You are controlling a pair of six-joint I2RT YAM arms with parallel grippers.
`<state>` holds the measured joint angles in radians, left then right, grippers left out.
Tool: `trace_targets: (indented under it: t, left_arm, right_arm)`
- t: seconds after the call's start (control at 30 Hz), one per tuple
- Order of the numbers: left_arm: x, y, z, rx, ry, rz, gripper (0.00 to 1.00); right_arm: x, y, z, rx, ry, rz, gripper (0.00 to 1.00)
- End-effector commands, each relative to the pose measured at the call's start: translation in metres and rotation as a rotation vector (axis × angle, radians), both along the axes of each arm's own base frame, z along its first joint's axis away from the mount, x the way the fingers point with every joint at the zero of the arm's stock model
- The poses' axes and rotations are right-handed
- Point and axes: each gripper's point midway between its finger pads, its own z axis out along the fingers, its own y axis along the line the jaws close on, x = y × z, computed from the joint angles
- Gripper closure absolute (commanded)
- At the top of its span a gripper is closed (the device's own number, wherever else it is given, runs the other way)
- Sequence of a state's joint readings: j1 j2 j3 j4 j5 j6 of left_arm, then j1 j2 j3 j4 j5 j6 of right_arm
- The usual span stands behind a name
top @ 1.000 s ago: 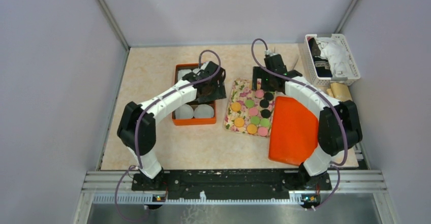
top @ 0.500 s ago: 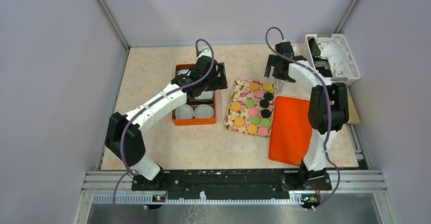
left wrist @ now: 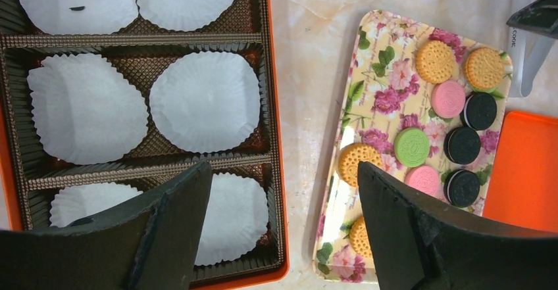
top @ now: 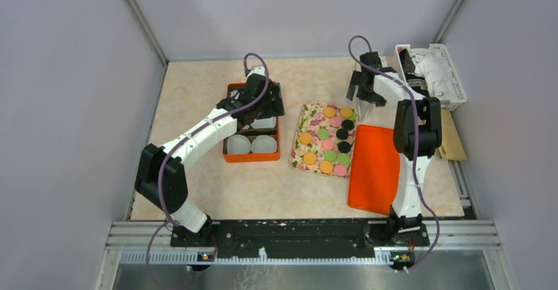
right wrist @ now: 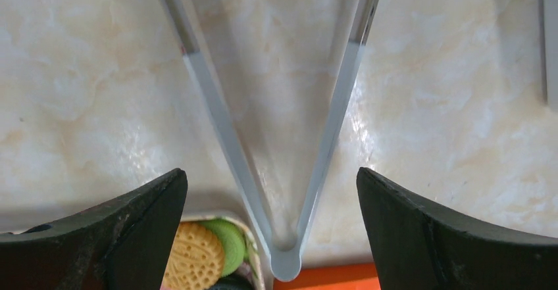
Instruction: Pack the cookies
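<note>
- Table [top: 197, 191]: beige marbled top, glossy under both sets of jaws
- Lid [top: 375, 171]: one flat, smooth orange slab with rounded corners, on the near side of the right jaws
- Box [left wrist: 276, 139]: one orange rectangle with a brown ribbed insert split into rows, right below the left gripper [left wrist: 283, 166], whose jaws are spread wide and empty
- Tray [top: 304, 116]: one glossy floral rectangle, to the right of the left jaws and beside the lid
- Tongs [right wrist: 329, 125]: one thin metal V flat on the table, its bend by the tray's corner; it lies between the fingers of the right gripper [right wrist: 271, 171], which is spread wide and clear of both arms
- Cups [left wrist: 204, 102]: six pleated white paper liners in the left wrist view, two per row
- Cookies [top: 328, 144]: small round sandwich discs with stamped faces, all on the tray, none in the box; fourteen from above, five orange, three pink, three green, three black
</note>
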<state>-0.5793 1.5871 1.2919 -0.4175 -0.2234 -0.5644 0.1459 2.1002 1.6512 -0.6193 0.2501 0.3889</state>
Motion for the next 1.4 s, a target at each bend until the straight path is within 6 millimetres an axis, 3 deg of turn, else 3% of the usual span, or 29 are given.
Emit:
trace_targets:
  t: [0.0, 0.17, 0.4, 0.7, 0.77, 0.8, 0.9, 1.17, 1.37]
  left_arm:
    - [0.003, -0.002, 0.017, -0.037, -0.056, -0.015, 0.13]
    - [0.001, 0.003, 0.013, -0.035, -0.046, -0.005, 0.13]
    - [-0.003, 0.006, 0.004, -0.032, -0.024, -0.005, 0.13]
    - [-0.007, 0.002, -0.004, -0.044, 0.007, -0.017, 0.14]
    - [-0.007, 0.003, -0.004, -0.044, 0.004, -0.016, 0.15]
    - [-0.007, 0.003, -0.004, -0.043, 0.003, -0.017, 0.15]
    - [-0.008, 0.004, -0.003, -0.041, -0.001, -0.012, 0.15]
    - [-0.007, 0.006, -0.006, -0.038, 0.001, -0.003, 0.15]
    - [-0.005, 0.006, -0.001, -0.042, -0.014, 0.000, 0.15]
  right_arm:
    - [0.022, -0.005, 0.000, 0.004, -0.023, -0.026, 0.01]
    - [0.031, -0.001, -0.016, 0.015, 0.008, -0.019, 0.01]
    - [0.026, -0.001, -0.028, 0.015, 0.025, -0.019, 0.03]
    - [0.031, -0.003, -0.023, -0.006, 0.001, 0.008, 0.32]
    - [0.035, -0.004, -0.020, -0.008, -0.010, 0.013, 0.45]
    - [0.037, -0.003, -0.019, -0.011, -0.011, 0.019, 0.56]
    - [0.044, -0.002, -0.010, -0.010, -0.029, 0.030, 0.76]
    - [0.052, 0.000, 0.032, -0.005, -0.120, 0.052, 0.76]
    - [0.047, 0.007, 0.085, 0.002, -0.210, 0.082, 0.74]
